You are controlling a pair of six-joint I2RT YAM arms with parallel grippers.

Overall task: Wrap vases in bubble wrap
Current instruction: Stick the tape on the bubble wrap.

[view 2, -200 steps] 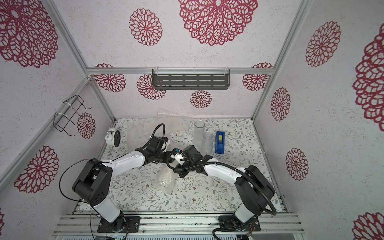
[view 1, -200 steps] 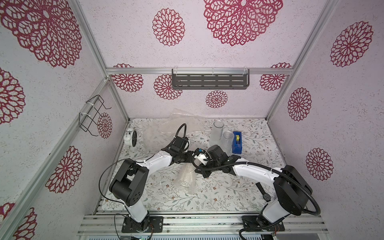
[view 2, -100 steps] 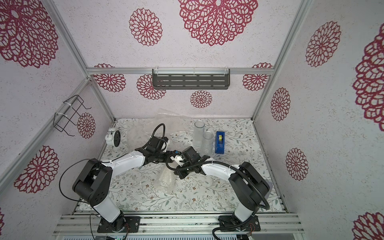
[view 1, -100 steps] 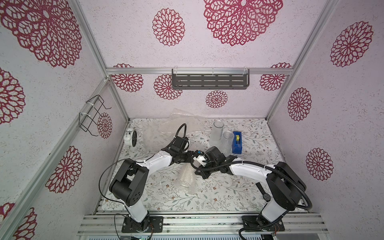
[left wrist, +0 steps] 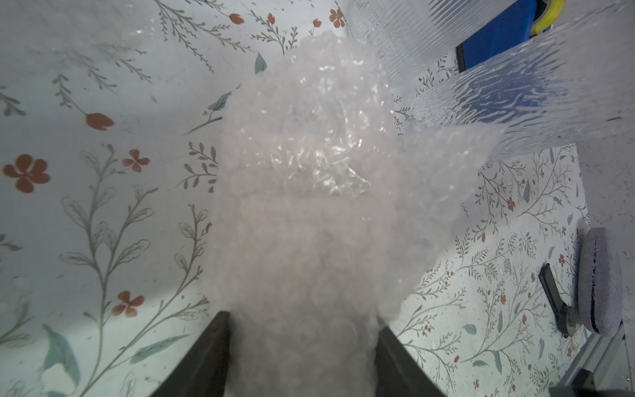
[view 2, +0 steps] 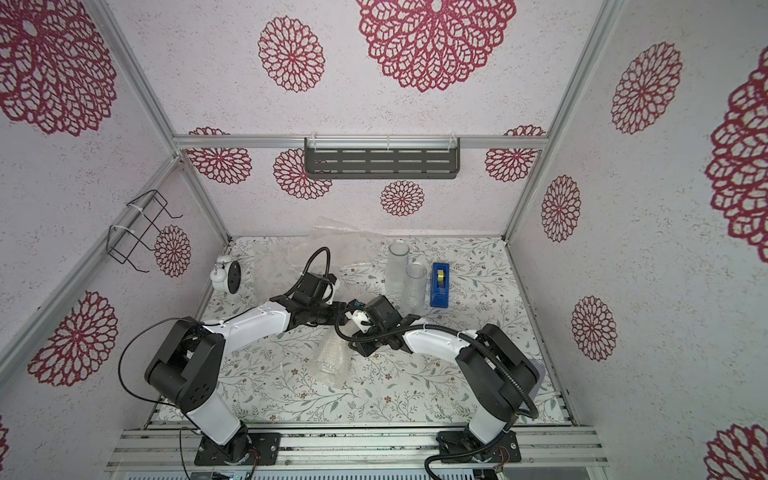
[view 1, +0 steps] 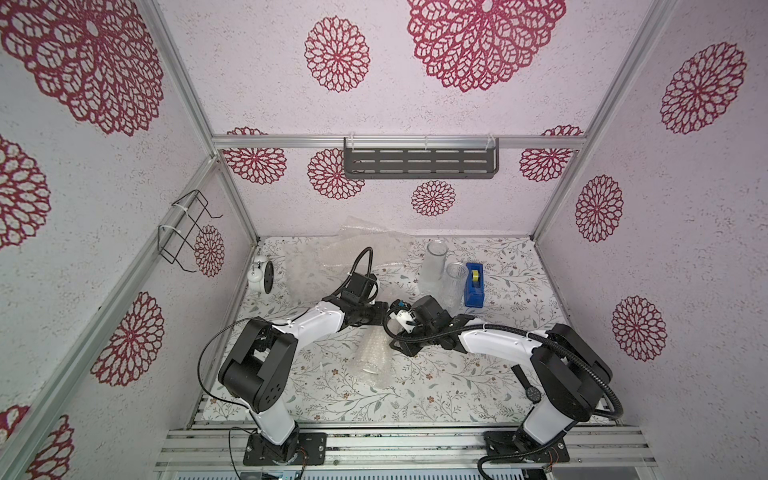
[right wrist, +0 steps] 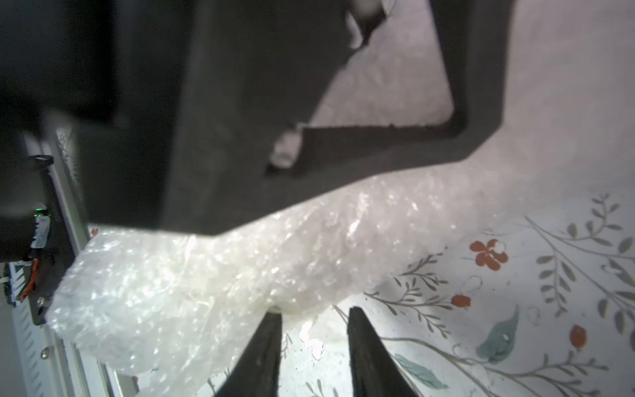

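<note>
Left pincer: the left gripper (left wrist: pixel 302 321) has its two black fingers (left wrist: pixel 213 354) pressed on both sides of a fat roll of see-through bubble wrap (left wrist: pixel 309 154). It is holding the roll.
Right pincer: the right gripper (right wrist: pixel 314 311) is open a little. Only the table shows in the gap. One finger tip just touches the edge of the roll (right wrist: pixel 171 292).
Roll: in both top views the roll (view 1: pixel 370 355) (view 2: pixel 330 355) is near the middle of the table, just below where the two grippers meet. What is inside is too blurry to tell.
Glass vases: a tall frosted glass cylinder (view 1: pixel 434 266) and a shorter clear ribbed glass (view 1: pixel 456 286) stand upright, just beside each other, at the back right.
Tape: a blue tape dispenser (view 1: pixel 473 284) with a yellow roll sits just beside the ribbed glass.
Loose wrap: loose see-through bubble wrap sheets (view 1: pixel 324 262) lie at the back of the table, behind the left arm.
Clock: a small white alarm clock (view 1: pixel 259 276) stands at the left edge, by the wall.
Table: a white table cover with little flowers and leaves (view 1: pixel 457 395).
</note>
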